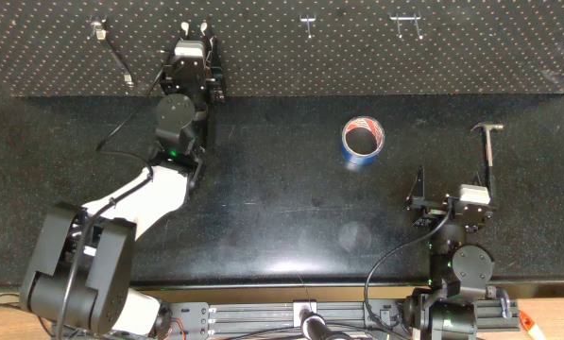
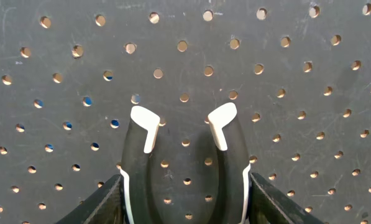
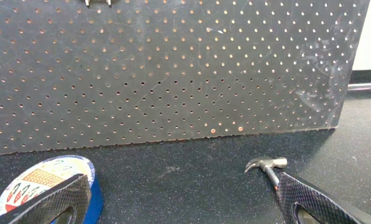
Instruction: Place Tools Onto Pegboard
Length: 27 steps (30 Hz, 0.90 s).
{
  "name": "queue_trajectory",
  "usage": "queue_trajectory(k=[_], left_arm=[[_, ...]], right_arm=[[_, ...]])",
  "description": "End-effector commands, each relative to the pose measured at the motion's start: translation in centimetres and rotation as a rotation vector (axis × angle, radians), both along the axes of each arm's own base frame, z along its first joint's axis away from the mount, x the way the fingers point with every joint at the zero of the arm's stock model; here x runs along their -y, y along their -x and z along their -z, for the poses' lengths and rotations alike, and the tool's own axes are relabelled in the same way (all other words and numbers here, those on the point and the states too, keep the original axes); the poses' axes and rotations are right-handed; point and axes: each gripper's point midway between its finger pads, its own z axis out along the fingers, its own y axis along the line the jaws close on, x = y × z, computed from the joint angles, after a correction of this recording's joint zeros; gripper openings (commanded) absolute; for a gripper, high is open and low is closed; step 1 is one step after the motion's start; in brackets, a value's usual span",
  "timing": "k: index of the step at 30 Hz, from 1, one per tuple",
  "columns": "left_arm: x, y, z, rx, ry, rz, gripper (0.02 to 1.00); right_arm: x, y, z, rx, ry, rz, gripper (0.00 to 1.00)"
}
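Left gripper [image 2: 184, 127]: jaws closed on a black thing with white tips, close up to the pegboard [image 1: 357, 57];
Right gripper [image 1: 449, 196]: jaws wide apart, empty;
Hammer [image 1: 489, 142]: on the bench [image 1: 282, 198], just beside the right gripper;
Tape roll [image 1: 363, 140]: on the bench, mid-way

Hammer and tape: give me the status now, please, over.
Left claw holding a black thing with white tips, facing pegboard. Right claw open, by the hammer handle. It and the tape roll lie on the table, not hung. Nothing blocks them.
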Motion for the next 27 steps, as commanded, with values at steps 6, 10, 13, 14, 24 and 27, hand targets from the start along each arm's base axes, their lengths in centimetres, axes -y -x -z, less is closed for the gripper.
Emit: queue_trajectory(k=[6,10,13,14,24,27], left_arm=[[0.0,-0.4,-3.1,0.101,0.047,-0.004,0.794],[0.2,-0.4,-3.2,0.103,0.047,0.004,0.996],[0.0,0.2,-5.0,0.135,0.056,0.004,0.996],[-0.2,0.8,-6.6,0.158,0.062,0.003,0.996],[-5.4,10.9,-12.0,-0.041,0.004,-0.021,0.996],[-7.7,14.9,-11.8,-0.078,0.002,-0.032,0.996]], right_arm=[[0.0,0.0,0.1,0.000,0.011,-0.005,0.972],[0.0,0.0,0.1,0.000,0.011,-0.005,0.972],[0.0,0.0,0.1,0.000,0.011,-0.005,0.972],[0.0,0.0,0.1,0.000,0.011,-0.005,0.972],[0.0,0.0,0.1,0.000,0.011,-0.005,0.972],[0.0,0.0,0.1,0.000,0.011,-0.005,0.972]])
